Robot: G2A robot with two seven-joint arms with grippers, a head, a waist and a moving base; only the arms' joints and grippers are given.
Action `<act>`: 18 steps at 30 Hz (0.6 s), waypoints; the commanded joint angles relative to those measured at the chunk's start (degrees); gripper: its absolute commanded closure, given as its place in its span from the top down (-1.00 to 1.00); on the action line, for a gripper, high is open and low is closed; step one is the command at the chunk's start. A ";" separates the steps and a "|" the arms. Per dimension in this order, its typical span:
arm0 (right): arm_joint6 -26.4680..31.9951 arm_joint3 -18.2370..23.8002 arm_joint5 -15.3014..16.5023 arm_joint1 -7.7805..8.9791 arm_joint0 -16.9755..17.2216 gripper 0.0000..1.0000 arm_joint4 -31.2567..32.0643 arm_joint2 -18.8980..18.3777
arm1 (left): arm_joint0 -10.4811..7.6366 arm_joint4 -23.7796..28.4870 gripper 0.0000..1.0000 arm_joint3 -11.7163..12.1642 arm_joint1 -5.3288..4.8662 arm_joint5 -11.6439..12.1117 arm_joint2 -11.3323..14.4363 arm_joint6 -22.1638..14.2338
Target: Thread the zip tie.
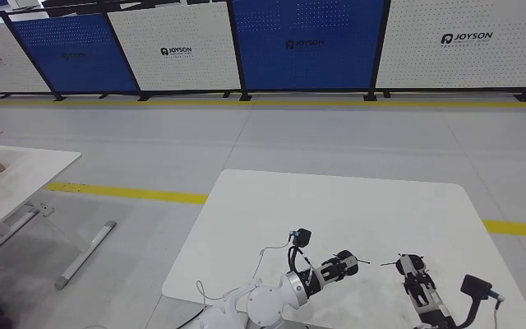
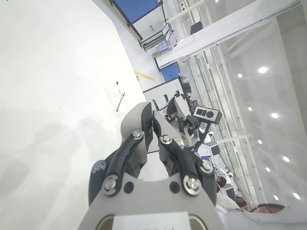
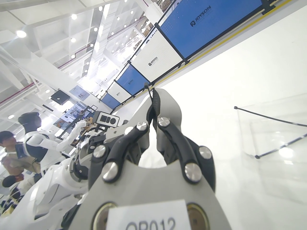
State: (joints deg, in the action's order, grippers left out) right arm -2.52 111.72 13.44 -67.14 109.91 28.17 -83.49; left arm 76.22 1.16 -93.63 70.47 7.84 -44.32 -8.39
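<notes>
Right gripper clamped on zip tie, centre frame. Left gripper fingers together, lower centre; may be pinching something thin, can't tell.

1. Top view: from above the arms, looking down on the bench and the floor beyond
2. Wrist views: close behind the left tool and right tool, facing along them
3. All share the bench

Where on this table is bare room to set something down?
Bare: the table beyond the left gripper and right gripper, up to its far edge. Crowded: the near edge, where they face each other, the right holding a zip tie.
</notes>
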 commanded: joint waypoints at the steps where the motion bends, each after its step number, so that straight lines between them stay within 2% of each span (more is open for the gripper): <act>1: -0.53 -0.79 0.80 -0.06 -0.05 -1.00 0.11 0.06 | 0.00 0.00 -1.00 0.00 0.00 0.00 0.00 0.00; 6: -1.11 -2.69 1.71 -0.21 -0.42 -1.00 0.43 0.42 | 0.00 0.00 -1.00 0.00 0.00 0.00 0.00 0.00; 18: -0.68 -2.68 1.57 -0.26 -0.93 -1.00 0.58 0.68 | 0.00 0.00 -1.00 0.00 0.00 0.00 0.00 0.00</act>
State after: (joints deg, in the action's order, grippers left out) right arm -3.46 108.97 15.06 -67.38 109.26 28.66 -82.95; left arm 76.22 1.16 -93.63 70.47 7.84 -44.32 -8.39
